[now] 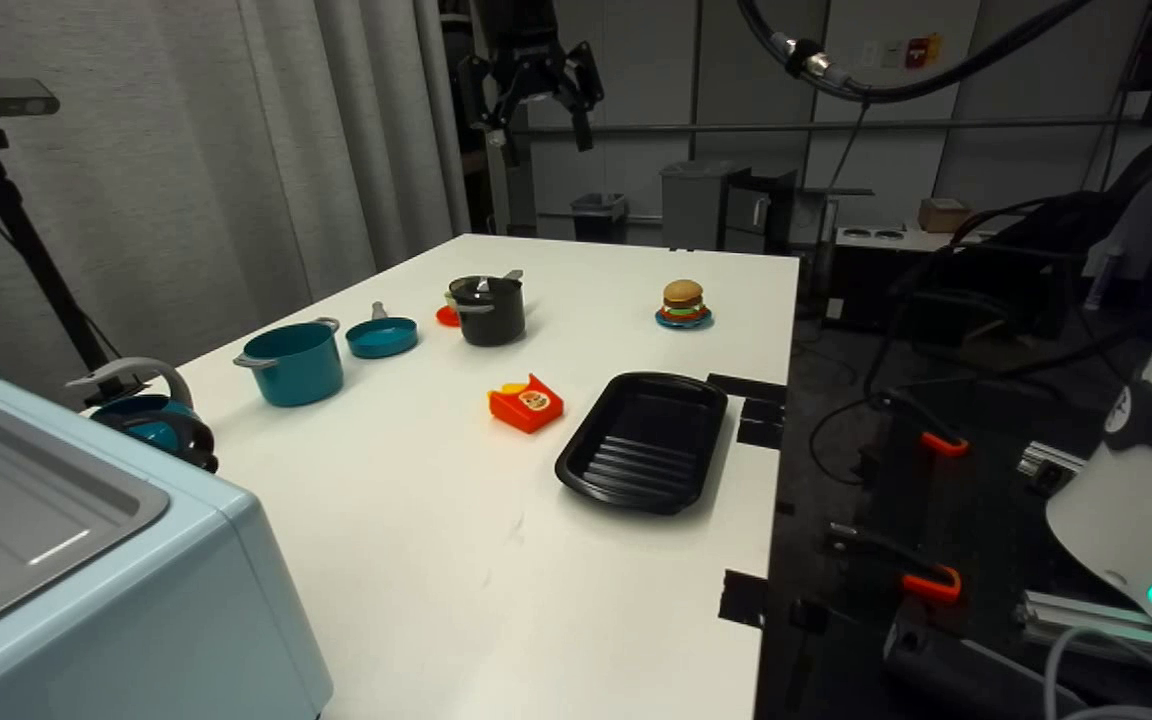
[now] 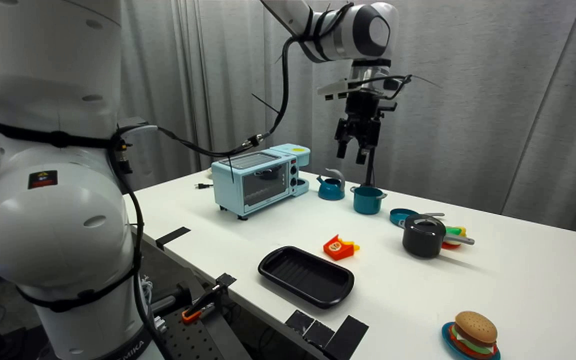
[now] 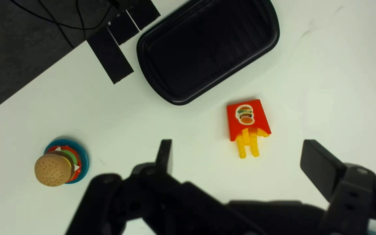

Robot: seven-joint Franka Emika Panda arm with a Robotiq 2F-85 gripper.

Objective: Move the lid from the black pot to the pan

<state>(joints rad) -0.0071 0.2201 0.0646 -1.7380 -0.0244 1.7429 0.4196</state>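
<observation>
One Robotiq gripper, jaws spread wide and gripping nothing, hangs well above the white table. Dark round lid found seated on the black pot. In both exterior views the pot, upright, stands right of the teal frying pan, near but apart.

The black pot has grey handles, the oven is pale blue, the bun speckled tan.

On a white table we find a light-blue toaster oven, teal kettle, teal pot, red fries carton and burger.
</observation>
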